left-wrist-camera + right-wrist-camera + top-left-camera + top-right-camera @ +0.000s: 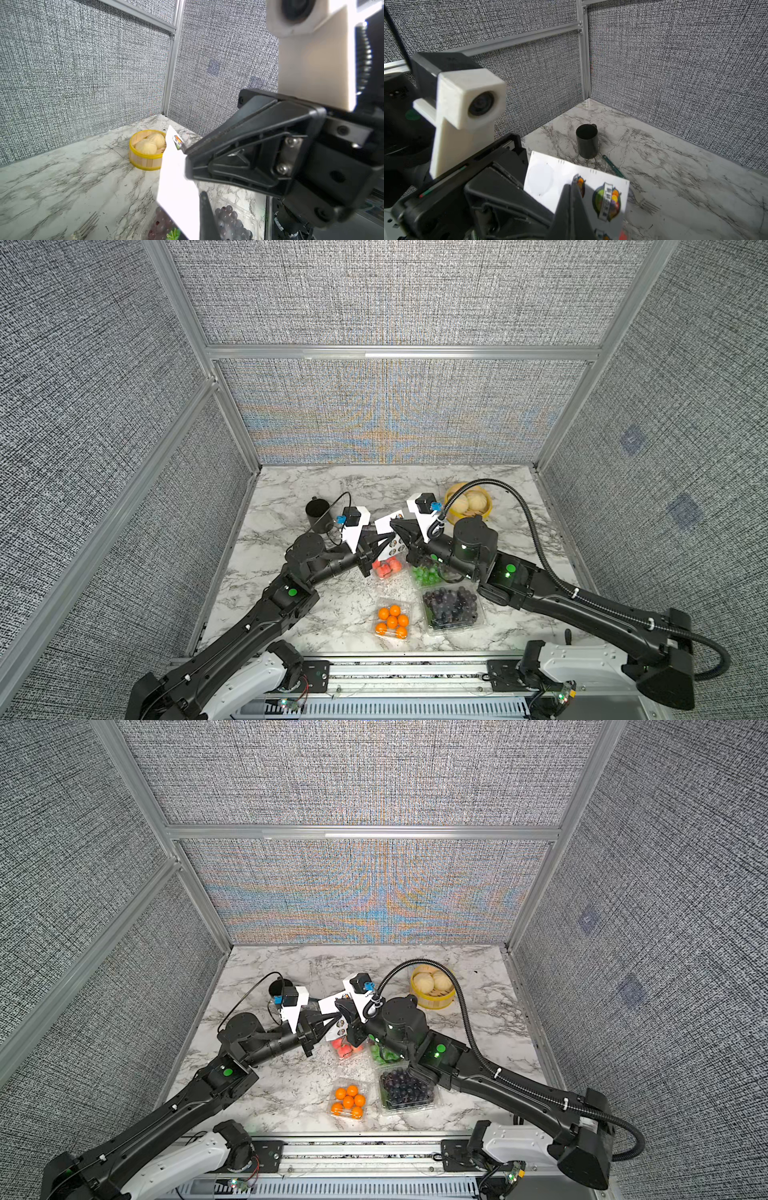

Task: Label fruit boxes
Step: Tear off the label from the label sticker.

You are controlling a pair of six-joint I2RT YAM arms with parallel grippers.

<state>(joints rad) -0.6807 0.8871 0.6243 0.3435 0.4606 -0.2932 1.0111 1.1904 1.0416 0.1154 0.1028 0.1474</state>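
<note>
Nearest us, the orange-ball box (pixel 392 621) looks unlabelled; our left hand (pixel 390 536) and right hand (pixel 394 524) both pinch the sticker sheet (pixel 383 527) aloft. Next we must peel one sticker (pixel 607 202) free.

White-grey marble-pattern tabletop (pixel 316 497) carries everything. Far L: upright black cylindrical cup w/ handle (pixel 318 514). Far R: round yellow bamboo steamer w/ pale buns (pixel 468 499). Centre: small clear plastic clamshell box w/ red strawberries (pixel 386 566), just beside larger clear clamshell box w/ red-green grapes (pixel 426 574). Nearer the robot base: small clear clamshell box w/ orange balls (pixel 392 620) beside larger clear clamshell box w/ dark purple grapes (pixel 453 608). Also a pale fork (pixel 86 227) lying flat w/ a thin green handle (pixel 613 166) near the cup.
</note>
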